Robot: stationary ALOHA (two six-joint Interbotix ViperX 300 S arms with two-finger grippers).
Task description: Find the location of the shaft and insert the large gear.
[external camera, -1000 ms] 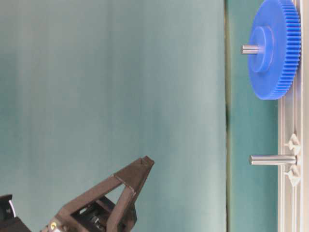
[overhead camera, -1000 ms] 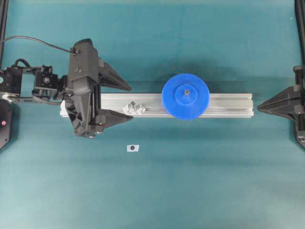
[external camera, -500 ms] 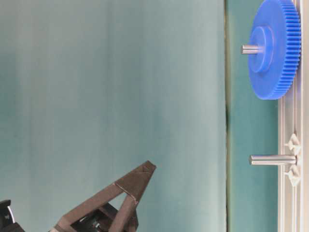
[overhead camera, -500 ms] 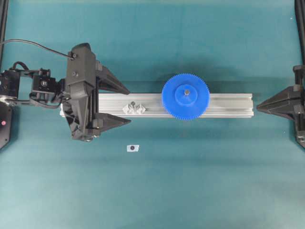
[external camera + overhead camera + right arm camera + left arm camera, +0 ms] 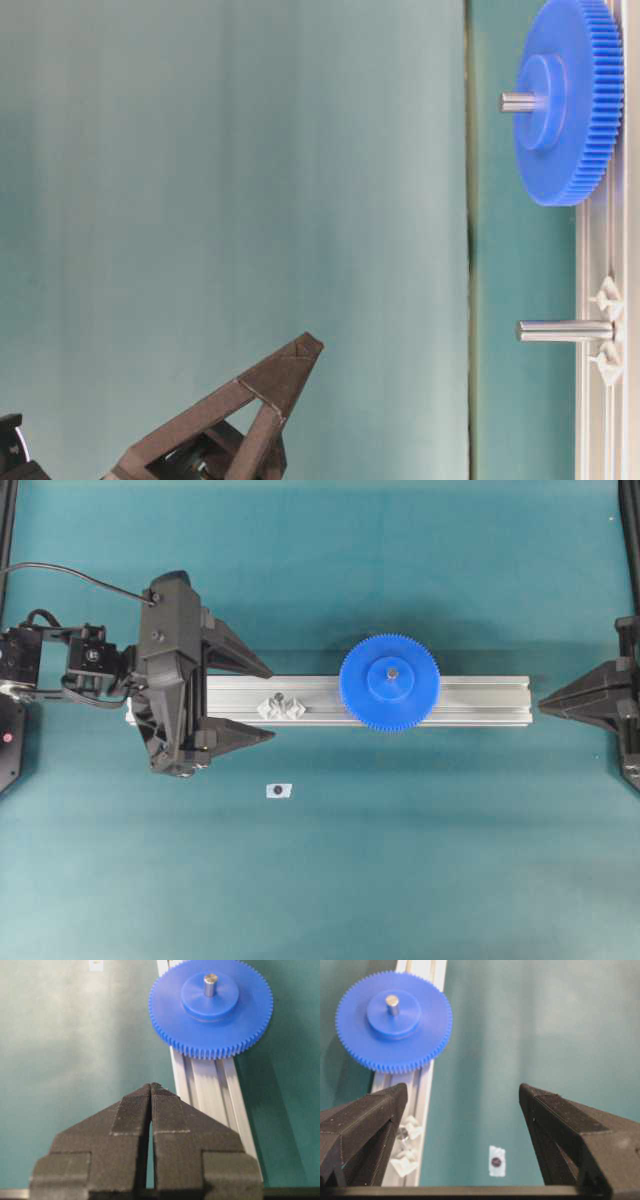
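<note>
The large gear (image 5: 389,682) lies flat on the aluminium rail (image 5: 480,700), a little right of the rail's middle in the overhead view, and overhangs it on both long sides. A thin metal pin (image 5: 393,1004) comes up through the small hole in its raised hub (image 5: 209,996), so the gear is seated on that pin; the table-level view shows the pin's tip standing out past the hub.

The shaft (image 5: 562,330) stands bare and upright farther along the rail toward its left end, between two small clear plastic pieces (image 5: 283,706) that sit on the rail. It is well apart from the gear and nothing touches it.

The left claw (image 5: 270,700) hovers over the rail's left end with its jaws spread wide, one fingertip beyond each long side of the rail, holding nothing. In its wrist view the rail runs past the left finger (image 5: 365,1120), with the clear pieces just beside it.

The right claw (image 5: 545,706) sits off the rail's right end, near it but not touching, its two fingers pressed together with nothing between them.

A small white tag (image 5: 278,791) with a dark dot lies on the teal tabletop (image 5: 400,880), in front of the rail and apart from it.
</note>
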